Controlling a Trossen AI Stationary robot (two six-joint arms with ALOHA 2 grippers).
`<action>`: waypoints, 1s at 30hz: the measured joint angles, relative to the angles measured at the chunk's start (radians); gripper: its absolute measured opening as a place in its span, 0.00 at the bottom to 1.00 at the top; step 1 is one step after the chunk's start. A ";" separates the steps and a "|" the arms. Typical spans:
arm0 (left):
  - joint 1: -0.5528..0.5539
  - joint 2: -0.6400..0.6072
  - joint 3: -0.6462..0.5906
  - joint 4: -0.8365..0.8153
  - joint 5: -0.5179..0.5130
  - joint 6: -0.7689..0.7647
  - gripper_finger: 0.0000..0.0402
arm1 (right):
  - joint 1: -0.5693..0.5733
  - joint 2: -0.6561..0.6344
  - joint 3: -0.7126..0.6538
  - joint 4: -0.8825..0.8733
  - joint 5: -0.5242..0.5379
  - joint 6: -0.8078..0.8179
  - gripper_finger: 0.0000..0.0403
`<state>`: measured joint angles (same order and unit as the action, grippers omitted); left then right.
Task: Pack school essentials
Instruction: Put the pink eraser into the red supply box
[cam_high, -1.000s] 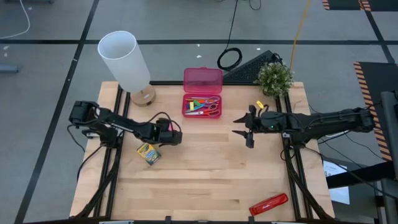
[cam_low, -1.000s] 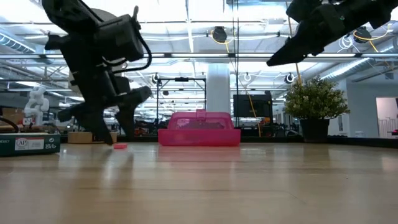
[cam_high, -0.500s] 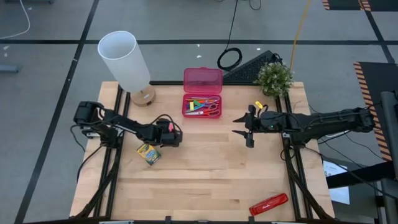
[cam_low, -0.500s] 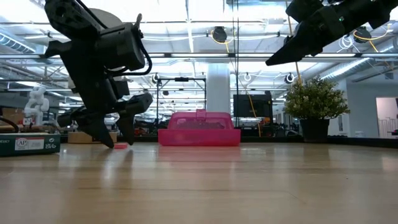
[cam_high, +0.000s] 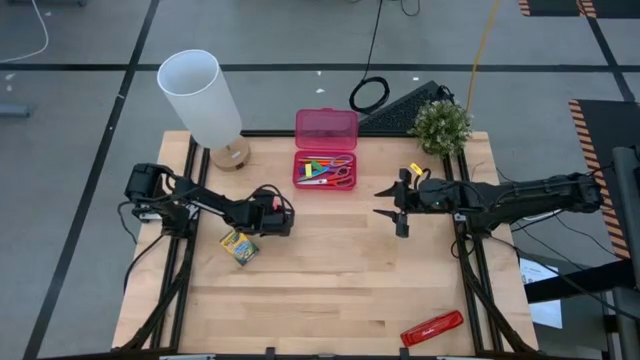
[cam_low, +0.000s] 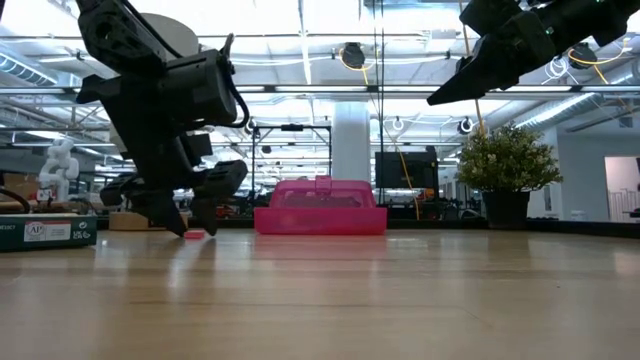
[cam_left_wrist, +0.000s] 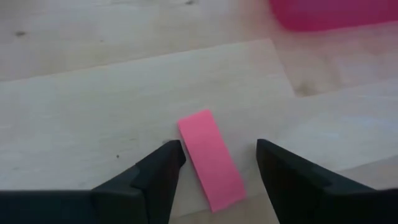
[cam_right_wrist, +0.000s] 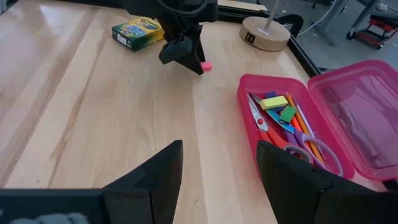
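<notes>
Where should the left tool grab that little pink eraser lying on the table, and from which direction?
Across its two long edges, coming down at a slant from above. The pink eraser is a thin flat slab lying flat on the table, narrow enough for the gap, and the left tool hangs open with a finger either side of it. The right tool waits mid-table.

A light wooden table (cam_high: 330, 270) seen from above. A pink plastic case (cam_high: 326, 150) sits open near the table's far edge, at the middle. To the left of the case stands a lamp with a white shade (cam_high: 200, 98) on a round wooden base. To the right of the case is a small potted plant (cam_high: 441, 126). Well apart from the case, near the table's front right corner, lies a long red bar (cam_high: 432, 327).
</notes>
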<state>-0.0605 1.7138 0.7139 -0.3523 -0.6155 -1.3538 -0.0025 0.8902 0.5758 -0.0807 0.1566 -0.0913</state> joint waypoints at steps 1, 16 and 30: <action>0.000 0.000 -0.001 0.001 0.001 -0.001 0.53 | 0.000 0.000 0.000 0.000 0.000 0.000 0.49; 0.000 -0.020 -0.003 0.006 0.012 0.055 0.24 | 0.000 0.000 0.000 -0.007 0.000 -0.003 0.49; 0.012 -0.190 -0.005 0.022 0.065 0.261 0.23 | -0.001 0.000 0.000 -0.007 0.000 -0.003 0.49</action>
<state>-0.0480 1.5242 0.7091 -0.3307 -0.5507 -1.0927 -0.0032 0.8898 0.5758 -0.0880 0.1562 -0.0940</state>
